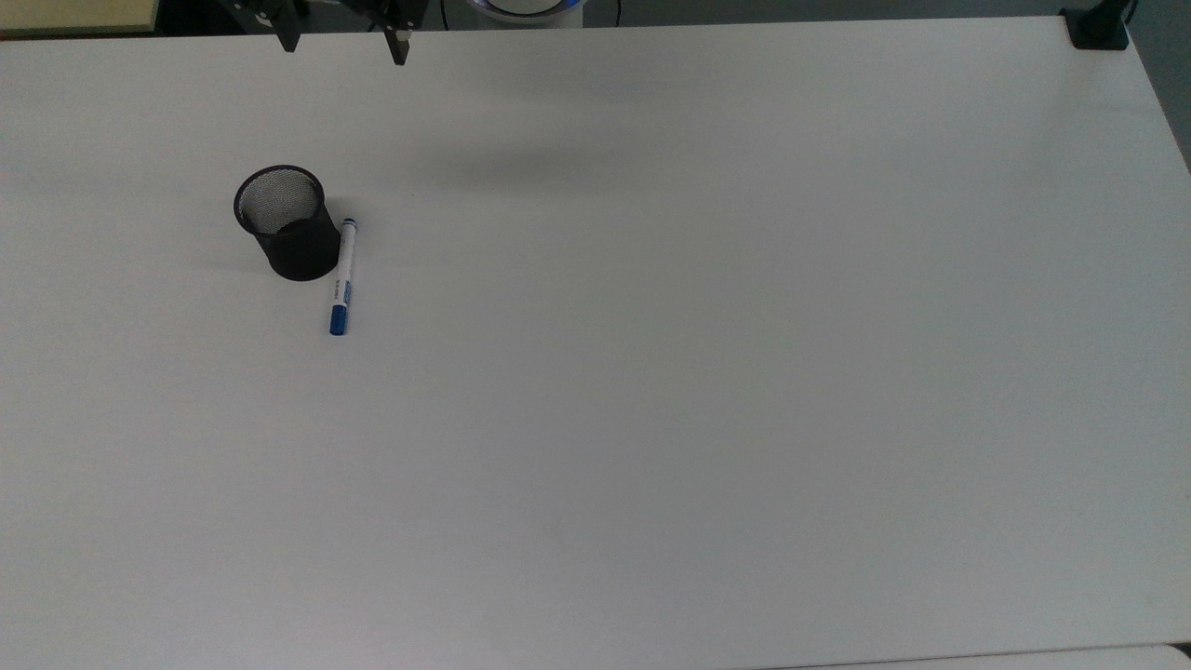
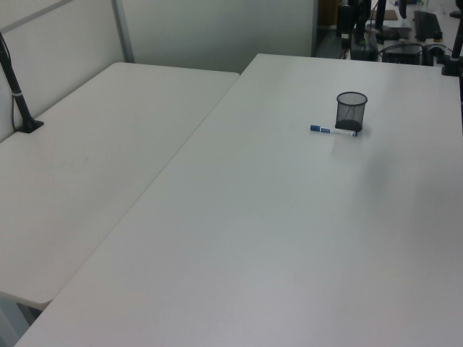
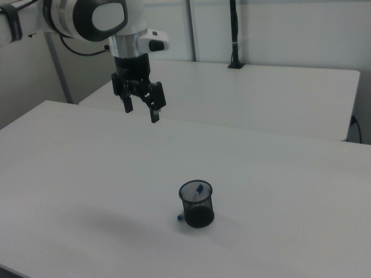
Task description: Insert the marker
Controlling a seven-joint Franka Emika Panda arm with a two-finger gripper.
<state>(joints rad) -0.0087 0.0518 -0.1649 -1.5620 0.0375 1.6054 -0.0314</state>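
Status: not started — marker [image 1: 342,275] lies flat on surface [image 1: 707,372] just beside black mesh cup [image 1: 288,224], cup w/o marker; pincer [image 3: 141,109] wide open, holding nothing, up high & well apart; pickup + insertion both left.

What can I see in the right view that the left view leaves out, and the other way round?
The right view shows the robot arm and its open gripper raised above the table, with the marker mostly hidden behind the mesh cup.

The left view shows the marker's whole length lying flat beside the mesh cup, blue cap toward the left view's left.

Both show the upright cup, the marker outside it, and the white table.
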